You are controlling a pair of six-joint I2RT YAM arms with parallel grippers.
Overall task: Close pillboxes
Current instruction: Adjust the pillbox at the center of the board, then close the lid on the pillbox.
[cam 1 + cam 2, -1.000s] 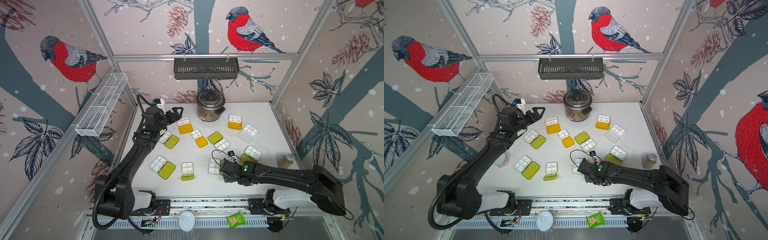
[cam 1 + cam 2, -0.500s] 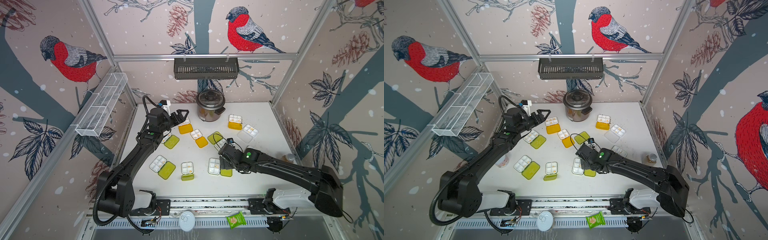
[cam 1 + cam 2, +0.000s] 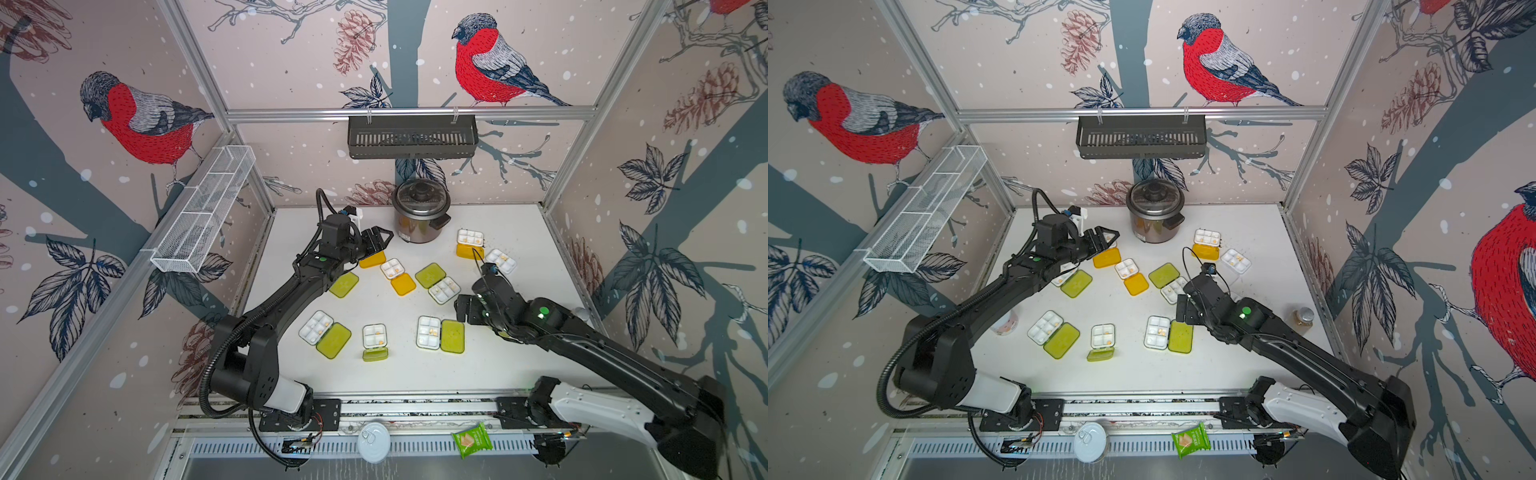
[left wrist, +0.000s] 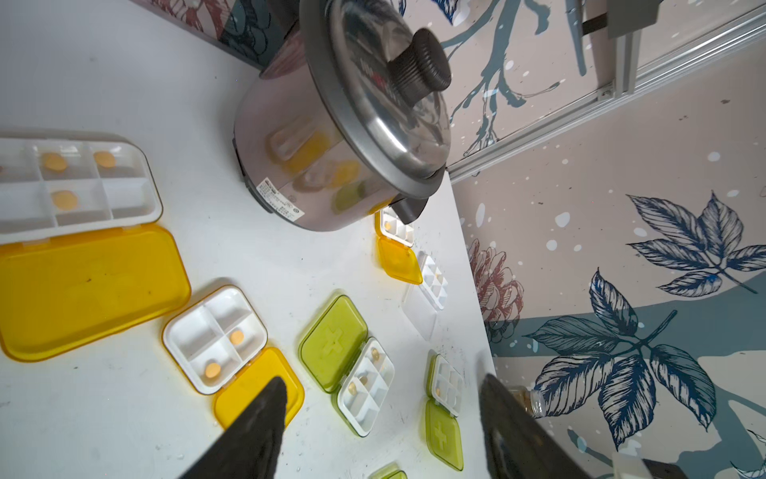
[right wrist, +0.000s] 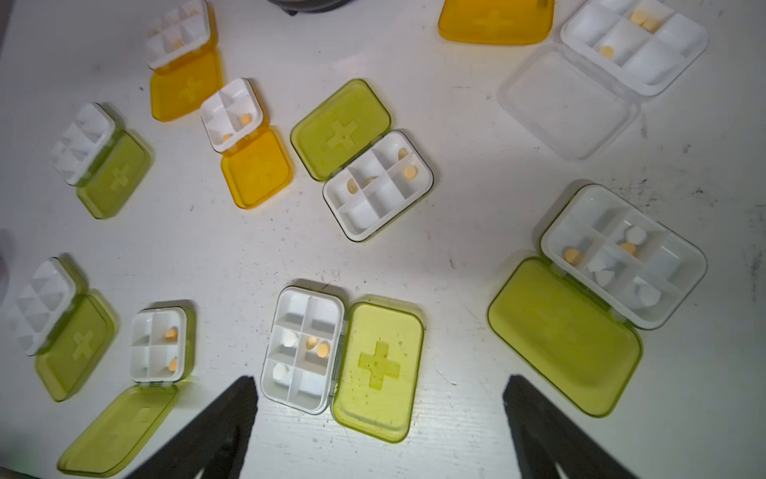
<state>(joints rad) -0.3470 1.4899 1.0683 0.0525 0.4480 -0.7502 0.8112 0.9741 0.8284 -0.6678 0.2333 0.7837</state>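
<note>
every pillbox in view among the pillboxes [image 3: 428, 338] lies open mid-surface [image 3: 498, 374], so closing has barely begun: the left gripper [image 4: 381, 383], open and empty, hovers by an orange-lidded pillbox [image 4: 83, 249] toward the far edge, the right gripper [image 5: 380, 381], wider open, hovers over a green-lidded pillbox [image 5: 344, 365] nearer the front edge, each needing to fold a lid over its tray, while the arms hide some trays in both top views.

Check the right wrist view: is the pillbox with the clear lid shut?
No, the clear-lidded pillbox lies open, its lid folded out flat beside its white tray.

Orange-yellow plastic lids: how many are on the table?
3. One flat orange-yellow lid lies by the left gripper, left of the round steel pot; one in front of the pot; one right of it. Some may be hidden.
</note>
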